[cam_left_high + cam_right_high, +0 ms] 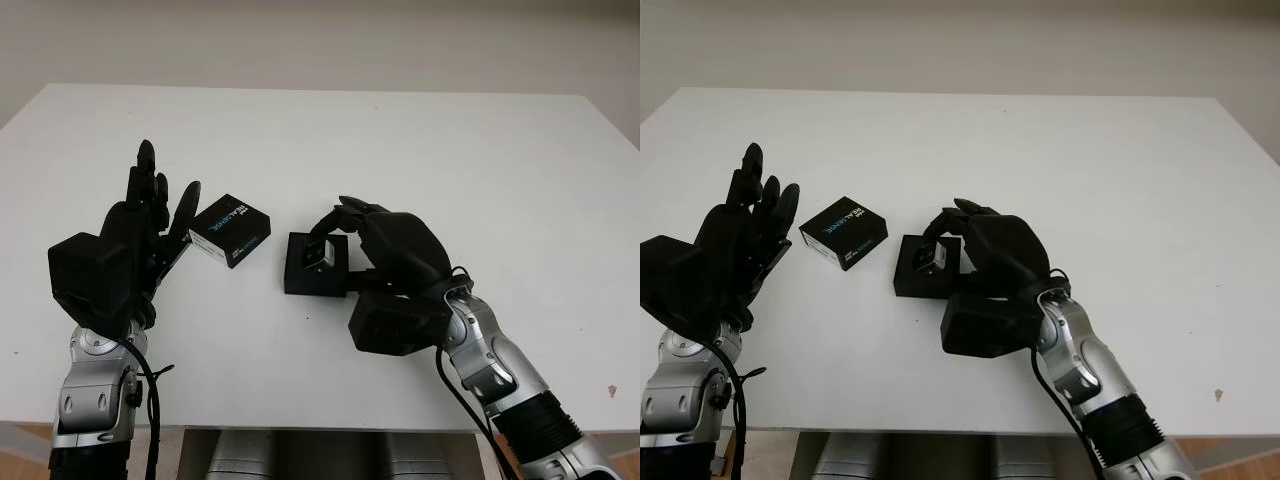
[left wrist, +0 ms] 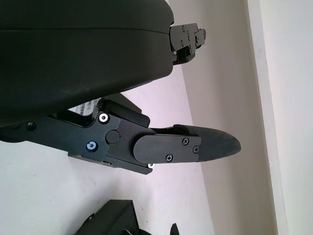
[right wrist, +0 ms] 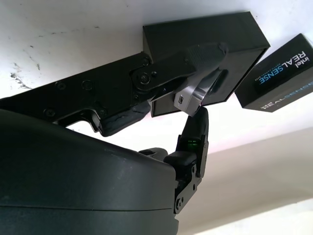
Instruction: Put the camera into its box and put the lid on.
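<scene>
The wide white table (image 1: 420,150) carries everything, and both black hands sit near its front edge. The robot's right hand (image 1: 385,250), the bulkiest thing at work, is on the right of the two boxes with its fingers curled in a pinch around the small silver, block-shaped camera (image 1: 320,255); the right wrist view shows one finger lying over the top of the camera and another pressing up from beneath. The left hand (image 1: 135,235) stands upright at the left of the table, holding nothing, open, just beside the lid and not touching it as far as I can tell.

The flat black square box base (image 1: 300,272) lies at the middle of the table, directly under the held camera, so the camera sits over, or already partly down in, the box's recess; whether it is fully seated I cannot tell. The black rectangular lid with blue and white lettering (image 1: 231,231) lies just left of the base and a little farther back, its long axis running diagonally from near-left to far-right.

The relation that matters next, I judge: the lid lies between the left hand and the base, so the left hand is the nearer one to carry it rightward over the box once the right hand lets go and clears away
</scene>
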Motion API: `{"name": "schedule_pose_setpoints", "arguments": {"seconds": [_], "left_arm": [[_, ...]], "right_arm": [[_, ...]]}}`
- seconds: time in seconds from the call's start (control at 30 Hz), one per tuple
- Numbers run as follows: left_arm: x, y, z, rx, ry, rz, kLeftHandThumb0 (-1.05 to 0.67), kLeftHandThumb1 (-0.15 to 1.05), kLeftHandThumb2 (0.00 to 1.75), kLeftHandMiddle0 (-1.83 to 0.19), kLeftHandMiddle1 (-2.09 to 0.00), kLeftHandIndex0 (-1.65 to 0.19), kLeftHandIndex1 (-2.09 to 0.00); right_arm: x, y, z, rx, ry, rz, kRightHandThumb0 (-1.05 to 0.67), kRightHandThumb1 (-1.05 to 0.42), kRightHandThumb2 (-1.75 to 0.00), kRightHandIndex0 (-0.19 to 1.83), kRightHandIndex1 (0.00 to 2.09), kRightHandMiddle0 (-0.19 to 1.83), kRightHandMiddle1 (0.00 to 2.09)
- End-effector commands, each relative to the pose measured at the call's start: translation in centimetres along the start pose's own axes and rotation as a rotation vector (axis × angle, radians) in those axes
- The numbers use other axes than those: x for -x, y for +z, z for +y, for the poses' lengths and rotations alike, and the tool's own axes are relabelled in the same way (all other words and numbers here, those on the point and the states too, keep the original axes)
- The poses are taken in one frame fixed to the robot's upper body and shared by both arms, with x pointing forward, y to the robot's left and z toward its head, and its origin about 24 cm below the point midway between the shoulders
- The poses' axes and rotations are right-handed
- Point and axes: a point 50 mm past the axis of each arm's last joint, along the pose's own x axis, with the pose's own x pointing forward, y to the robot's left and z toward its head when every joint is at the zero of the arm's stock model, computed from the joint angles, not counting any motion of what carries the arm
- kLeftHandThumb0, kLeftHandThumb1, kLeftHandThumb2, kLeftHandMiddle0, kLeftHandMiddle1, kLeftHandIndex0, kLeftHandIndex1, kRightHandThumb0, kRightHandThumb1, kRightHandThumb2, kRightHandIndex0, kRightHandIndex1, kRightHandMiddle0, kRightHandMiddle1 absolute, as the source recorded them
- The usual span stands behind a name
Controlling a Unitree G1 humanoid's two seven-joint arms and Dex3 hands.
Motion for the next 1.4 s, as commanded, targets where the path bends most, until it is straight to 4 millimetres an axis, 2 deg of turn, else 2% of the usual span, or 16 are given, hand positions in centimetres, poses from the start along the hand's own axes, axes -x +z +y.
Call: {"name": "schedule_pose_setpoints", "arguments": {"seconds": [0.0, 0.2, 0.47, 0.7, 1.03, 1.37], "left_arm": [[0.1, 0.3, 0.1, 0.003, 0.001, -0.018, -0.72, 1.05, 0.38, 0.11, -0.05, 0.15, -0.05], [0.2, 0.3, 0.2, -0.003, 0.000, -0.016, -0.73, 1.05, 0.38, 0.11, -0.05, 0.15, -0.05], [0.1, 0.2, 0.2, -0.009, 0.002, -0.014, -0.73, 1.05, 0.38, 0.11, -0.05, 0.15, -0.05], [0.1, 0.3, 0.1, -0.002, 0.003, -0.017, -0.72, 1.05, 0.37, 0.11, -0.05, 0.15, -0.05], [0.1, 0.3, 0.2, -0.001, 0.000, -0.020, -0.71, 1.05, 0.38, 0.11, -0.05, 0.15, -0.05], [0.1, 0.3, 0.1, -0.003, 0.005, -0.021, -0.71, 1.05, 0.38, 0.11, -0.05, 0.15, -0.05]], "right_arm": [[-0.3, -0.1, 0.1, 0.012, -0.014, 0.005, -0.60, -0.93, -0.06, 0.39, 0.10, 0.46, 0.94], [-0.7, -0.2, -0.1, -0.007, -0.035, 0.027, -0.56, -0.94, -0.06, 0.40, 0.09, 0.45, 0.95], [-1.2, -0.9, -1.1, -0.196, 0.008, 0.135, -0.55, -0.94, -0.05, 0.36, 0.07, 0.38, 0.90], [-1.1, -0.9, -2.4, -0.276, 0.065, 0.184, -0.61, -0.96, -0.06, 0.34, 0.05, 0.37, 0.84], [-0.6, -0.2, -2.6, -0.272, 0.084, 0.152, -0.63, -0.94, -0.05, 0.35, 0.06, 0.39, 0.76], [0.3, 0.7, -1.4, -0.202, 0.084, 0.055, -0.58, -0.93, -0.05, 0.33, 0.05, 0.41, 0.70]]}}
